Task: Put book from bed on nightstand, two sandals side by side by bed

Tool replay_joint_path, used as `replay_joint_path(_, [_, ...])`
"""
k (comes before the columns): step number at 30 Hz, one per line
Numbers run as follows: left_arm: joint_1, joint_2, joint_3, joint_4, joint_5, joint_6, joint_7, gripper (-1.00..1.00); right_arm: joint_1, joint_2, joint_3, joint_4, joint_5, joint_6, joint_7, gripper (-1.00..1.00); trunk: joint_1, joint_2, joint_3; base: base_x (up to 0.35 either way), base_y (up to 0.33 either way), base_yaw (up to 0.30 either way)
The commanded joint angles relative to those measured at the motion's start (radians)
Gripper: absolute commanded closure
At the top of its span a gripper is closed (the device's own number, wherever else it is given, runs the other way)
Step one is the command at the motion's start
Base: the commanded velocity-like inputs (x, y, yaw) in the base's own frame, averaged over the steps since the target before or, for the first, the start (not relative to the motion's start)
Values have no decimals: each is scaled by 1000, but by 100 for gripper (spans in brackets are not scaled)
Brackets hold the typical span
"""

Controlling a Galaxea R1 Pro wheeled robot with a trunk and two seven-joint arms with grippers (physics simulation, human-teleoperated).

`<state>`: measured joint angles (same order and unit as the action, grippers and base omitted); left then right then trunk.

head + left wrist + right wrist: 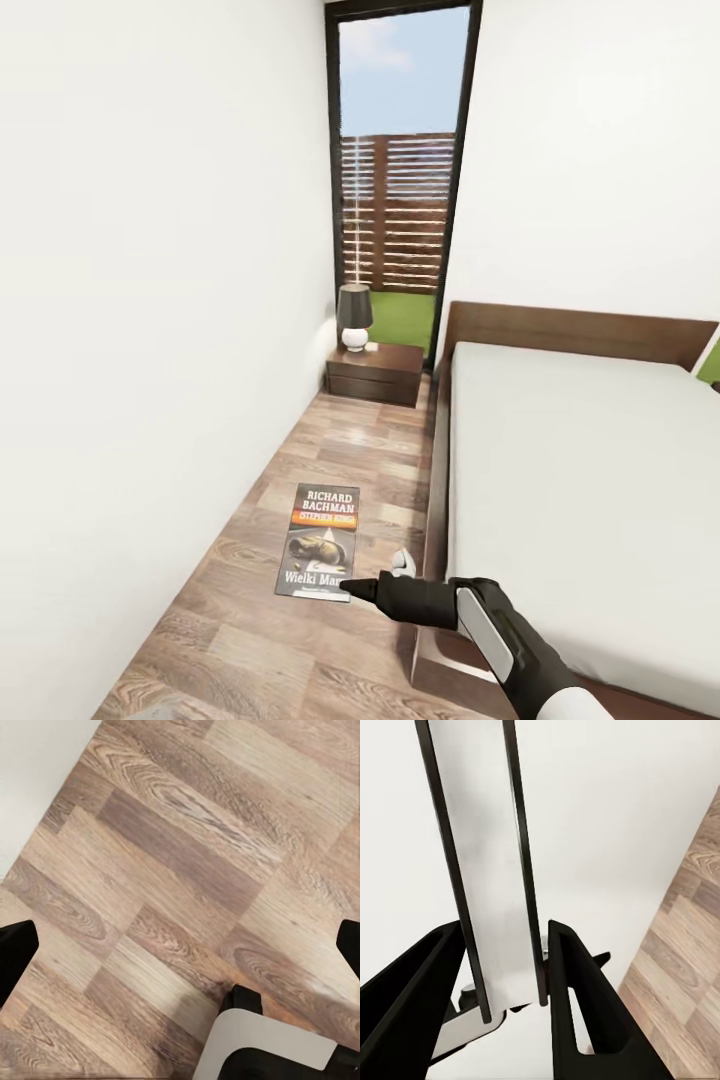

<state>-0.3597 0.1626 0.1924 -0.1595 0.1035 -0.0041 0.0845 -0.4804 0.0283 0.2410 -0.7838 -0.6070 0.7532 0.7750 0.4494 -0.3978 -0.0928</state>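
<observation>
The book [322, 540], dark grey with white "RICHARD BACHMAN" lettering and an orange band, hangs over the wood floor left of the bed [580, 470]. My right gripper [350, 588] is shut on its near lower corner. The right wrist view has the book [495, 870] edge-on between the black fingers of that gripper [506, 934], with white wall behind. The nightstand [375, 372] stands ahead in the corner by the headboard. My left gripper [180, 952] is open over bare floor planks. The sandals are out of view.
A dark-shaded lamp [354, 317] with a white base stands on the nightstand. Behind it is a tall dark-framed window [400, 180]. A white wall [150, 350] runs along the left, leaving a narrow floor strip [330, 460] beside the bed.
</observation>
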Motion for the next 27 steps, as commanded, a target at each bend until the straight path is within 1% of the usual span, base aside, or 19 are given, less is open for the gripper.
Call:
replay_joint_path(1, [-1, 0, -2, 0, 10, 0, 2, -100, -1, 0, 0, 0, -5, 6, 0, 100, 1, -2, -2, 0, 0, 250])
replay_joint_path(27, [-1, 0, -2, 0, 10, 1, 1, -100, -1, 1, 2, 0, -5, 5, 0, 100, 1, -2, -16, 0, 2, 277])
